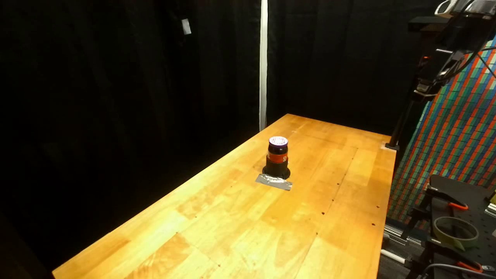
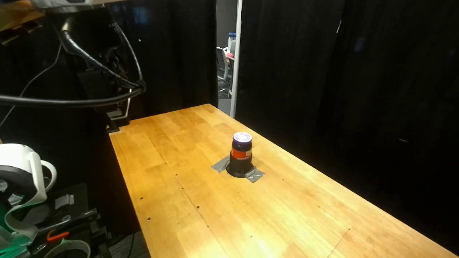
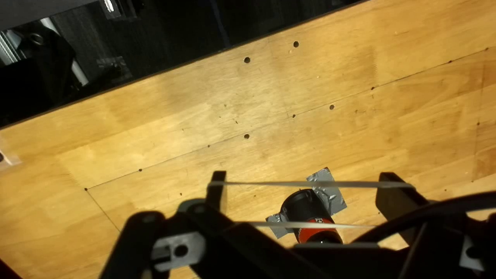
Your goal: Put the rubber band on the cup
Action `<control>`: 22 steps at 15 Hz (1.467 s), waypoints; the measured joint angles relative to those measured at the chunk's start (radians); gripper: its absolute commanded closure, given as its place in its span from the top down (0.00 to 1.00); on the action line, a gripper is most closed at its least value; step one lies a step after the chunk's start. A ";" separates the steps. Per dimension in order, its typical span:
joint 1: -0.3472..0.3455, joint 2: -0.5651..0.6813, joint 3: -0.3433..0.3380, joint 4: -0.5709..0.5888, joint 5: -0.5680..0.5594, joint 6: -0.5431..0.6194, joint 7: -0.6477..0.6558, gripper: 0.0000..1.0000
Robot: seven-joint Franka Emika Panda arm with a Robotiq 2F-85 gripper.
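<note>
The cup [image 1: 278, 158], dark with an orange-red middle and a white, purple-rimmed top, stands upright on the table in both exterior views [image 2: 241, 154]. Its black base is taped down. In the wrist view the cup [image 3: 314, 233] shows between and below the fingers, its top hidden by the gripper body. My gripper [image 3: 304, 179] is open, and the pale rubber band [image 3: 267, 183] is stretched around its two fingers in two roughly parallel strands. The gripper [image 1: 425, 90] is high above the table's far side, well apart from the cup; it is dark and hard to make out there.
Grey tape [image 2: 255, 175] lies at the cup's base on the wooden table [image 1: 248, 232]. A black post [image 1: 394, 141] stands at the table's far corner. Black curtains [image 1: 135, 97] hang behind. A side stand with a tape roll [image 1: 455, 232] is beyond the table's edge.
</note>
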 measured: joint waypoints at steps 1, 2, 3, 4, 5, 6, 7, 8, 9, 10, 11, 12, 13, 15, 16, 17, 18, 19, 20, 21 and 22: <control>0.000 0.000 0.000 0.000 0.000 0.000 0.000 1.00; 0.000 0.000 0.000 0.000 0.000 0.000 0.000 1.00; 0.000 0.000 0.000 0.000 0.000 0.000 0.000 1.00; 0.000 0.000 0.000 0.000 0.000 -0.001 0.000 1.00; 0.000 0.004 0.001 0.003 -0.003 -0.004 -0.001 1.00; 0.005 0.020 0.004 0.019 -0.004 -0.029 -0.018 1.00; 0.016 0.049 0.006 0.050 -0.004 -0.065 -0.034 1.00; 0.031 0.092 0.012 0.095 -0.004 -0.098 -0.047 1.00; 0.047 0.140 0.017 0.143 -0.004 -0.128 -0.056 1.00; 0.063 0.192 0.023 0.193 -0.004 -0.156 -0.066 1.00; 0.078 0.247 0.029 0.245 -0.003 -0.184 -0.079 1.00; 0.090 0.304 0.035 0.296 -0.003 -0.212 -0.091 1.00; 0.100 0.363 0.042 0.348 -0.003 -0.244 -0.101 1.00; 0.110 0.479 0.064 0.449 -0.021 -0.308 -0.108 1.00; 0.110 0.538 0.080 0.498 -0.047 -0.335 -0.105 1.00; 0.111 0.599 0.097 0.547 -0.081 -0.356 -0.100 1.00; 0.111 0.660 0.114 0.595 -0.120 -0.364 -0.087 1.00; 0.112 0.723 0.130 0.644 -0.162 -0.365 -0.071 1.00; 0.116 0.784 0.142 0.693 -0.202 -0.365 -0.052 1.00; 0.122 0.846 0.150 0.745 -0.245 -0.362 -0.027 1.00; 0.131 0.907 0.154 0.798 -0.283 -0.356 0.003 1.00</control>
